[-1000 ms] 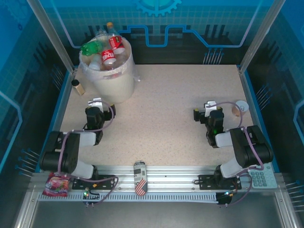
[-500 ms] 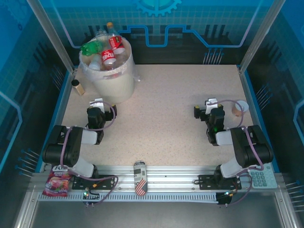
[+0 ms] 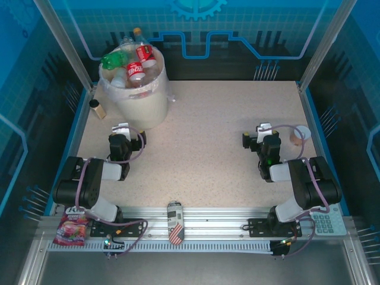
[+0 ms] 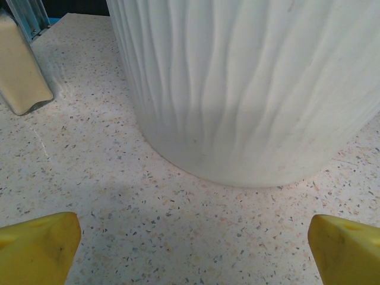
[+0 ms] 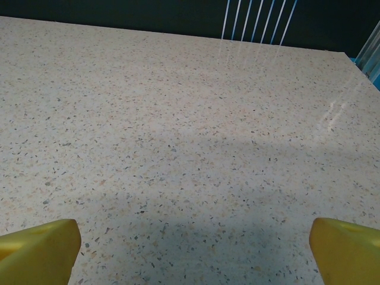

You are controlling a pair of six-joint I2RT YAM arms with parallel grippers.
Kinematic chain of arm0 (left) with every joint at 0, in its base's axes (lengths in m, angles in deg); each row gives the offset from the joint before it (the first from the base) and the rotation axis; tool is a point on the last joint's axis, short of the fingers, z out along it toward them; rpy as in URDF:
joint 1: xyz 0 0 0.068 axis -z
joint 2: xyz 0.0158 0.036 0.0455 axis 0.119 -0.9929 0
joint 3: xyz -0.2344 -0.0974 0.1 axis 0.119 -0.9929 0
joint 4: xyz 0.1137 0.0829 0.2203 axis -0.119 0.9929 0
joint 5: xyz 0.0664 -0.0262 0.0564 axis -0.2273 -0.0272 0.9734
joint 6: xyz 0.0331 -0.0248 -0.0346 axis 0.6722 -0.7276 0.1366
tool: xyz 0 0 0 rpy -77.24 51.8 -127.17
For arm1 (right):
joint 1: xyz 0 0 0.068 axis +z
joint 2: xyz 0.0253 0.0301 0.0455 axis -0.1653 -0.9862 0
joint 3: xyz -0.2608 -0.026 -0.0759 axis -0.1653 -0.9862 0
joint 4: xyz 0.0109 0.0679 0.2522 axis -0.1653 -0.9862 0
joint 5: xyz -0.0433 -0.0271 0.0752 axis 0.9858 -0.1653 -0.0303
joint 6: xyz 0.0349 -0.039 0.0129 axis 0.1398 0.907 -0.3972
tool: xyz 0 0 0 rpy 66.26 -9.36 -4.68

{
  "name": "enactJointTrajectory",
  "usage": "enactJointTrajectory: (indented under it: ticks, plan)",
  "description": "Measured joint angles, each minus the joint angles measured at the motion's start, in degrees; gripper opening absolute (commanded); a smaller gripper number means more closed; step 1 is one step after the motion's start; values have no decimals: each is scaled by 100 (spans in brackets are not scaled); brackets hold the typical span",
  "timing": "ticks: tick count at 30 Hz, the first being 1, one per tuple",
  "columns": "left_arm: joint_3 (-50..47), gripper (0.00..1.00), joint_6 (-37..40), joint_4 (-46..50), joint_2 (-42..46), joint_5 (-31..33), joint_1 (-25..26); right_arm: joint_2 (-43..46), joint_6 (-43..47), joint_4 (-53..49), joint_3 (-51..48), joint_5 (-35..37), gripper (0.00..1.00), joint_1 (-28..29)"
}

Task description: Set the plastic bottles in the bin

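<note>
From above, the bin (image 3: 135,104) stands at the far left corner of the table (image 3: 202,148). The plastic bottles (image 3: 137,66) are heaped in it above the rim, with a green bottle (image 3: 114,59) on the pile's left side. A small jar (image 3: 95,108) stands just left of the bin. The left gripper (image 3: 122,129) sits low on the near side of the bin, and the right gripper (image 3: 263,131) is on the table's right half near a paper cup (image 3: 298,135). A patterned can (image 3: 174,222) lies on the rail between the arm bases, with a snack packet (image 3: 72,228) at the left end and a calculator (image 3: 328,222) at the right. From this height I cannot tell how far either pair of fingers is parted.

The left wrist camera settles that for its arm. Its yellow fingertips (image 4: 35,246) sit in the two bottom corners, spread wide and released, with bare speckled tabletop between them. Ahead, the bin's ribbed wall rises close, and the jar's lower body shows at the left edge.

The right wrist camera looks across open tabletop to the far edge. Its fingertips (image 5: 37,249) are likewise wide apart and released.
</note>
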Motion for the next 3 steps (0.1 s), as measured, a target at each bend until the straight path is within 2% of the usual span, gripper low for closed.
enactJointTrajectory:
  ticks: [3]
  plan:
    - [0,99,0,0,0,0,2,0,0,0,0,0,100,0]
